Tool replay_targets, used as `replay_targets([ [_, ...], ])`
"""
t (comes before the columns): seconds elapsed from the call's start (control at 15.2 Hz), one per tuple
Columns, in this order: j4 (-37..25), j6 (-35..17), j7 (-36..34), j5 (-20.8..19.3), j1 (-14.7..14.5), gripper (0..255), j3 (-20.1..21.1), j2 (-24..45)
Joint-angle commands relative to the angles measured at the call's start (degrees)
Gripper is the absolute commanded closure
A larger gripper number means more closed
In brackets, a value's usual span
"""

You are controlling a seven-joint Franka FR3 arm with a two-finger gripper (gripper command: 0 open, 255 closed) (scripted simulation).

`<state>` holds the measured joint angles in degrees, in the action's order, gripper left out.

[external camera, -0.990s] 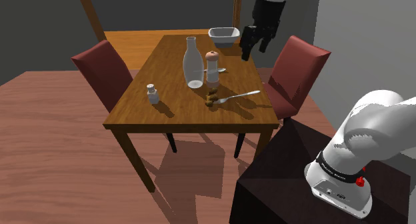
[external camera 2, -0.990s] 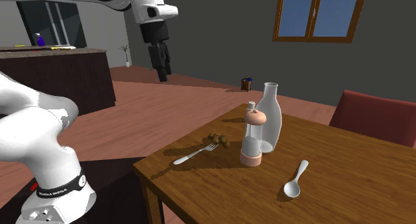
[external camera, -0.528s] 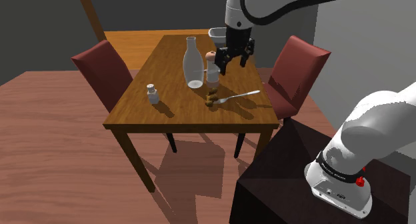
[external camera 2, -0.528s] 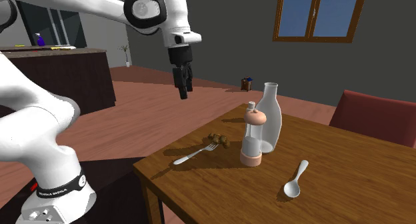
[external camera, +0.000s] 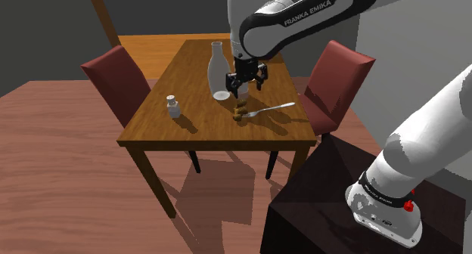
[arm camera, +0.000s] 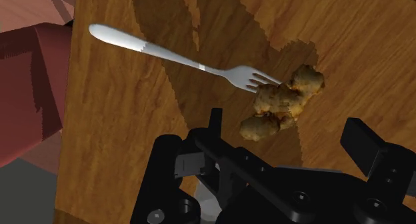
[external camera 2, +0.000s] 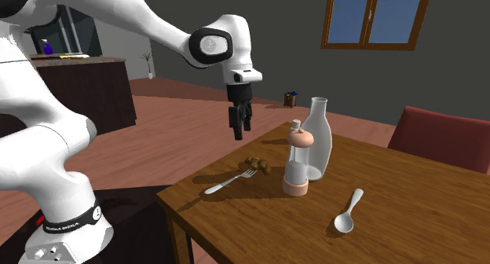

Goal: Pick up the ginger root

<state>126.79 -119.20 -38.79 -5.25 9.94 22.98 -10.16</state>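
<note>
Tan knobbly ginger root [arm camera: 283,103] [external camera: 240,113] [external camera 2: 257,165] lies on your brown wooden table [arm camera: 133,143] [external camera: 151,128], right at the tines of a silver metal fork [arm camera: 180,56] [external camera: 268,108] [external camera 2: 228,181] (handle pointing away from it). Your black two-finger gripper [external camera: 246,85] [external camera 2: 239,127] [arm camera: 287,133] hangs above the root w/ fingers spread wide, nothing btwn them gripped. Clear glass bottle [external camera: 218,67] [external camera 2: 318,137] stands nearby, upright.

Two red chairs [external camera: 117,72] [external camera: 338,77], one table [external camera: 159,118], one bottle [external camera: 216,67], one fork [arm camera: 175,54], one spoon [external camera 2: 344,221], one ginger root [arm camera: 283,103]
</note>
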Motion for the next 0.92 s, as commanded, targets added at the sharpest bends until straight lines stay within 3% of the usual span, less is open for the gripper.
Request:
replay_targets([
  [0.0,-2.0,-0.9,-4.7,-2.8,0.8,0,1.0,4.4],
  [0.26,-7.2,-1.9,-13.8,-9.2,1.2,0,1.3,14.3],
  [0.86,-5.2,-6.9,-16.8,-12.1,0.8,0,0.8,18.2],
])
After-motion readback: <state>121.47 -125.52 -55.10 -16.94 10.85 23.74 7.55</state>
